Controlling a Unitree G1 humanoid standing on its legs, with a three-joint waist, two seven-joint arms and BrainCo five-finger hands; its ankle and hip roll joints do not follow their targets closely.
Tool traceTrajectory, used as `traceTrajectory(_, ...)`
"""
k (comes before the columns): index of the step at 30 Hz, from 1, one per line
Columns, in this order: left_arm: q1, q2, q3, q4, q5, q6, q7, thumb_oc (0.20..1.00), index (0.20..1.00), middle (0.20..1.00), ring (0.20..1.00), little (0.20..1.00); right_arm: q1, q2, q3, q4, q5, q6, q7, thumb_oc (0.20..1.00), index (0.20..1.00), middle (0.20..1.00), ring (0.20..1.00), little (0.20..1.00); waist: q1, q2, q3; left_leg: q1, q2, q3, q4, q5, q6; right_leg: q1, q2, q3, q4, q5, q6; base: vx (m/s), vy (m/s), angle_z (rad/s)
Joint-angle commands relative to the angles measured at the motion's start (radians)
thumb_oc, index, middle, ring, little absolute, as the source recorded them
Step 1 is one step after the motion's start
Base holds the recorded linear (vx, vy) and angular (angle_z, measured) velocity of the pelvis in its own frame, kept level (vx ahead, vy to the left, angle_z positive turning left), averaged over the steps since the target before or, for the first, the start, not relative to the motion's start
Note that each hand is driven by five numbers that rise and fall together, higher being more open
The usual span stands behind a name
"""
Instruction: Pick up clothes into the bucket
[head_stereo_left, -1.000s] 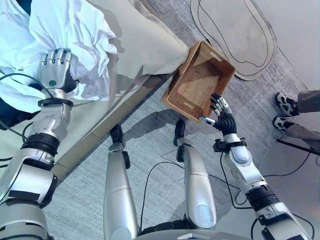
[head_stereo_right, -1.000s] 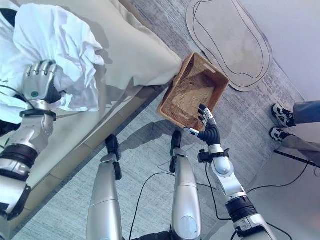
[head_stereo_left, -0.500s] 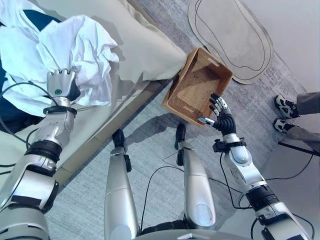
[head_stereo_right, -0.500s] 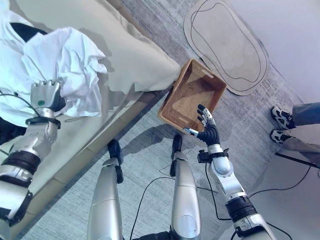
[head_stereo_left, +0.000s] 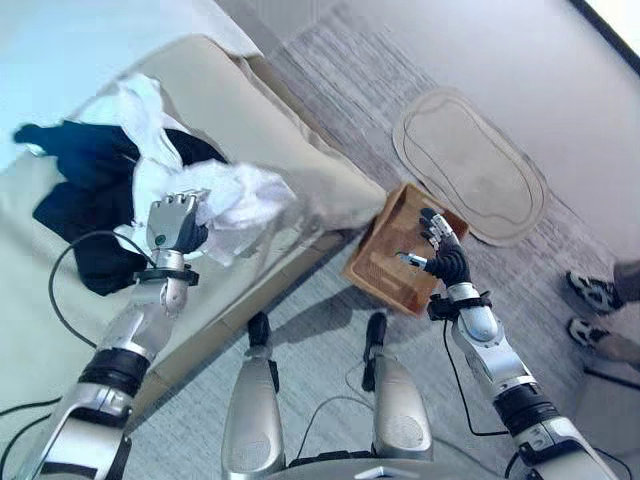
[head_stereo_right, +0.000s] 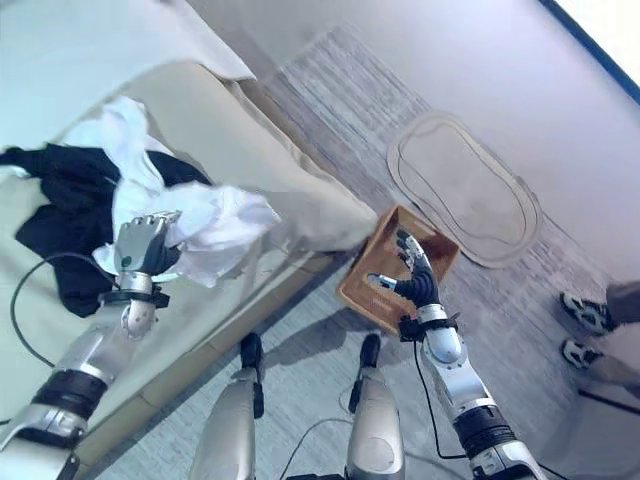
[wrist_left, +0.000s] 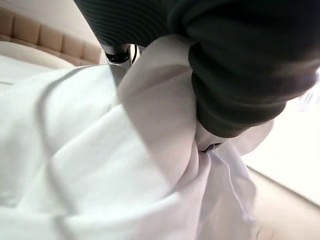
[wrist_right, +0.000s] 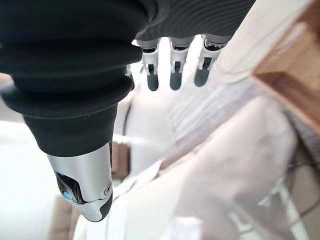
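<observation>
Since a moment earlier my left hand (head_stereo_left: 176, 222) had lifted the white garment (head_stereo_left: 238, 200) off the bed (head_stereo_left: 60, 330), its fingers curled tight into the cloth, which draped away from them toward the basket (head_stereo_left: 385, 270). Dark clothes (head_stereo_left: 85, 190) lay behind those fingers. My right hand (head_stereo_left: 440, 255) hovered over the basket's near rim, fingers straight and spread, holding nothing.

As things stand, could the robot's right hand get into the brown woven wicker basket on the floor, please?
Probably yes. The right hand hangs open right over the brown woven wicker basket, whose open top faces it with nothing across it. The white garment is in the left hand, over the beige bed.
</observation>
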Motion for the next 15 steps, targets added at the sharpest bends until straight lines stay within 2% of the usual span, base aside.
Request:
traceTrajectory(1,0.031,-0.025,0.072,-0.140,-0.092,-0.128,-0.035,0.200,0.200,0.200,0.200,0.200,0.028,-0.019,-0.034,-0.004,-0.053,-0.018,-0.009,1.000,1.000,1.000,1.000,1.000,0.002,0.023,-0.092,0.035,-0.019,-0.017,-0.050,-0.005,0.036,0.016,0.004,-0.031,-0.034,0.062,0.021,0.03,-0.031,0.10)
traceTrajectory(4,0.056,-0.034,0.087,-0.211,-0.141,-0.159,-0.071,0.200,0.200,0.200,0.200,0.200,0.026,-0.017,-0.035,0.002,-0.061,-0.013,-0.002,1.000,1.000,1.000,1.000,1.000,0.008,0.028,-0.113,0.061,-0.020,-0.020,-0.071,0.002,0.033,0.044,0.011,-0.040,-0.049,0.061,0.020,0.05,-0.049,0.17)
traceTrajectory(5,0.075,-0.039,0.095,-0.269,-0.181,-0.179,-0.111,0.200,0.200,0.200,0.200,0.200,0.024,-0.015,-0.032,0.006,-0.081,-0.004,0.004,1.000,1.000,1.000,1.000,1.000,0.014,0.033,-0.131,0.087,-0.019,-0.020,-0.089,0.006,0.033,0.069,0.017,-0.048,-0.058,0.059,0.019,0.05,-0.044,0.08)
traceTrajectory(10,0.089,-0.063,0.099,-0.364,-0.282,-0.208,-0.193,0.200,0.200,0.200,0.200,0.200,0.019,-0.015,-0.010,0.008,-0.114,0.011,0.026,1.000,1.000,1.000,1.000,1.000,0.020,0.042,-0.158,0.138,-0.012,-0.021,-0.123,0.013,0.032,0.116,0.030,-0.058,-0.079,0.055,0.016,0.04,-0.040,0.04)
traceTrajectory(15,0.074,-0.088,0.086,-0.449,-0.451,-0.235,-0.270,0.200,0.200,0.200,0.200,0.200,0.000,-0.035,0.044,-0.040,-0.150,0.020,0.081,1.000,1.000,1.000,1.000,1.000,0.023,0.048,-0.195,0.180,-0.005,-0.019,-0.159,0.024,0.028,0.152,0.045,-0.066,-0.104,0.051,0.012,0.06,-0.044,-0.01)
